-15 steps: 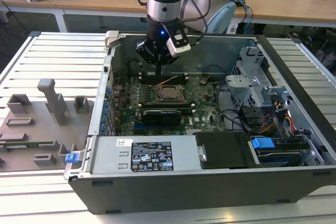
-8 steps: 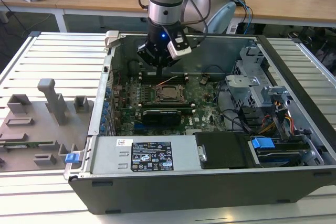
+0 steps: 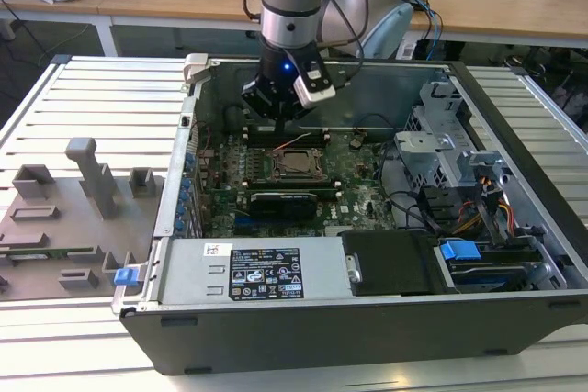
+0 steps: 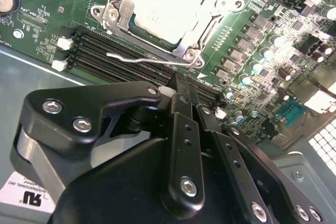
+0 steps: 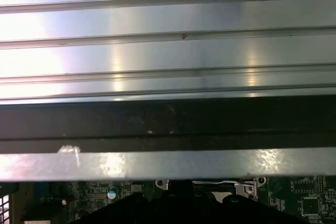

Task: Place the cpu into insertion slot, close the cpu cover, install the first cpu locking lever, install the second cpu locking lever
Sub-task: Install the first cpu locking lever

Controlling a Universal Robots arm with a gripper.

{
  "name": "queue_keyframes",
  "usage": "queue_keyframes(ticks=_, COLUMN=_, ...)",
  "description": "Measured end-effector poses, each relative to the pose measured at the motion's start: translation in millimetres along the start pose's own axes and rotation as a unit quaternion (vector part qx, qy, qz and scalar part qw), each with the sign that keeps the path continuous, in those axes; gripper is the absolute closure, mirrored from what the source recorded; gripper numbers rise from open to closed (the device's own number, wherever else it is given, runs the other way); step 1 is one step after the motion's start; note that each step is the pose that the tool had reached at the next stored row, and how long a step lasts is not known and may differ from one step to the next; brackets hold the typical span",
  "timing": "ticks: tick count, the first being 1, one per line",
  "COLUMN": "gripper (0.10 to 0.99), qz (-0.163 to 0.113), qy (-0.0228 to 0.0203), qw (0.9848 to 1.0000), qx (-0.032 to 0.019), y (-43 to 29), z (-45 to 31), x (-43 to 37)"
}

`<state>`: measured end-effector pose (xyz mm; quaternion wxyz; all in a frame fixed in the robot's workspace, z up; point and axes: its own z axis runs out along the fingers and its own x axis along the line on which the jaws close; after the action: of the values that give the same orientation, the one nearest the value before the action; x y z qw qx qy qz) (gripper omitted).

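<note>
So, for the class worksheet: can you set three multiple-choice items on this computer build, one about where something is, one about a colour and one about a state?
1. Where is the cpu?
A. On the grey tray beside the case
B. In the insertion slot
C. On the black drive cover

2. What colour is the circuit board around the slot?
A. Green
B. Red
C. White

3. How does the cpu cover stand?
A. Raised upright
B. Taken off and lying on the table
C. Lowered flat, framing the chip

Answers:
1 B: in the second wrist view the silver chip sits inside the socket.
2 A: the board is green on every side of the socket.
3 C: the steel frame lies flat around the chip's edges, with the metal top showing through its window.
</note>
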<state>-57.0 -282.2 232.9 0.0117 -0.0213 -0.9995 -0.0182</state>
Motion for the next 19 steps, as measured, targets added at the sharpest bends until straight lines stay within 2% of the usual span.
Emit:
queue_keyframes(ticks=8, gripper=0.980, qz=0.000, qy=0.0000, qw=1.0000, qx=0.0000, y=0.1, z=5.1, x=-7.0)
queue_keyframes(ticks=10, gripper=0.980, qz=0.000, qy=0.0001, qw=1.0000, qx=0.0000, y=0.4, z=7.2, x=-12.0)
queue_keyframes(ticks=11, gripper=0.980, qz=0.000, qy=0.0003, qw=1.0000, qx=0.0000, y=1.2, z=9.1, x=-18.1)
queue_keyframes(ticks=13, gripper=0.980, qz=0.000, qy=0.0005, qw=1.0000, qx=0.0001, y=1.8, z=11.0, x=-24.2)
queue_keyframes(ticks=16, gripper=0.980, qz=0.000, qy=0.0006, qw=1.0000, qx=0.0000, y=1.9, z=13.0, x=-28.7)
queue_keyframes(ticks=19, gripper=0.980, qz=0.000, qy=0.0012, qw=1.0000, qx=0.0001, y=2.0, z=19.4, x=-35.9)
